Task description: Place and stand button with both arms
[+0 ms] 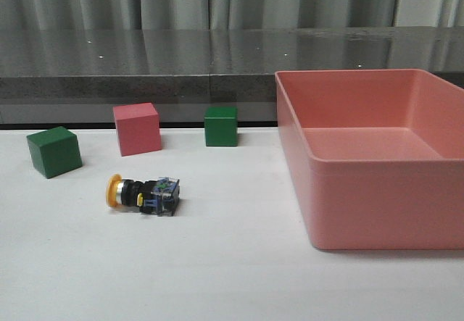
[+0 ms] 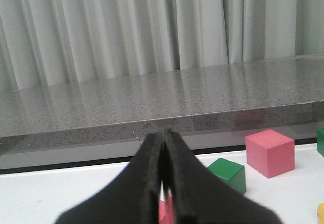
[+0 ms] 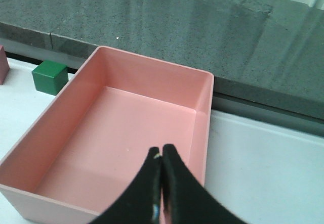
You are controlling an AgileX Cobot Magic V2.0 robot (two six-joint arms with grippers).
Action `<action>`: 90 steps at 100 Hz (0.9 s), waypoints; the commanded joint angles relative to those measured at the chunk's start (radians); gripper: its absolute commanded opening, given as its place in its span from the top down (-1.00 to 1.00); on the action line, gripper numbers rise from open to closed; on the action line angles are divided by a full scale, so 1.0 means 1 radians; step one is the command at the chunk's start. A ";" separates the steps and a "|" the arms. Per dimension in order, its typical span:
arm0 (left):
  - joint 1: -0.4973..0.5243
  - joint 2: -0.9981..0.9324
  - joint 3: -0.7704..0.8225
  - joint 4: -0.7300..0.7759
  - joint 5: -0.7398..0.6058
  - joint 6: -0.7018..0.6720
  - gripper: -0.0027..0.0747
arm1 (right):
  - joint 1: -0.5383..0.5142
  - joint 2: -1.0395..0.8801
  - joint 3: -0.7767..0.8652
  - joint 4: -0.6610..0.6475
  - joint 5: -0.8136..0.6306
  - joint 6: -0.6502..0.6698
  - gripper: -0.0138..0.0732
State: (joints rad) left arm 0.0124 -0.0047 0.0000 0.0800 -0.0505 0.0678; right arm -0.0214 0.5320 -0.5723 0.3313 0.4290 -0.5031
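Observation:
The button [image 1: 143, 193] lies on its side on the white table, left of the middle, with its yellow cap to the left and its clear blue-tinted base to the right. A yellow bit at the edge of the left wrist view [image 2: 320, 212] may be its cap. Neither arm shows in the front view. My left gripper [image 2: 163, 134] is shut and empty, well above the table's left part and apart from the button. My right gripper [image 3: 162, 149] is shut and empty, above the near right part of the pink bin [image 3: 152, 72].
The large pink bin [image 1: 362, 212] fills the table's right side. A green cube [image 1: 54, 151], a pink cube [image 1: 136, 128] and a second green cube [image 1: 220, 125] stand behind the button. A grey stone ledge [image 1: 145, 60] runs along the back.

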 commanded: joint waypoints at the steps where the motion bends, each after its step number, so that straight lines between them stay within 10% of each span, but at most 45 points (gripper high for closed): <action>1: 0.001 -0.031 0.046 -0.001 -0.085 -0.008 0.98 | -0.007 -0.054 0.010 0.019 -0.068 -0.007 0.82; 90: 0.001 -0.031 0.033 -0.145 -0.207 -0.008 0.98 | -0.007 -0.117 0.068 0.026 -0.125 -0.007 0.82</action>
State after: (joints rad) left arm 0.0124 -0.0047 0.0000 0.0156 -0.1510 0.0678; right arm -0.0214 0.4104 -0.4792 0.3374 0.3886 -0.5053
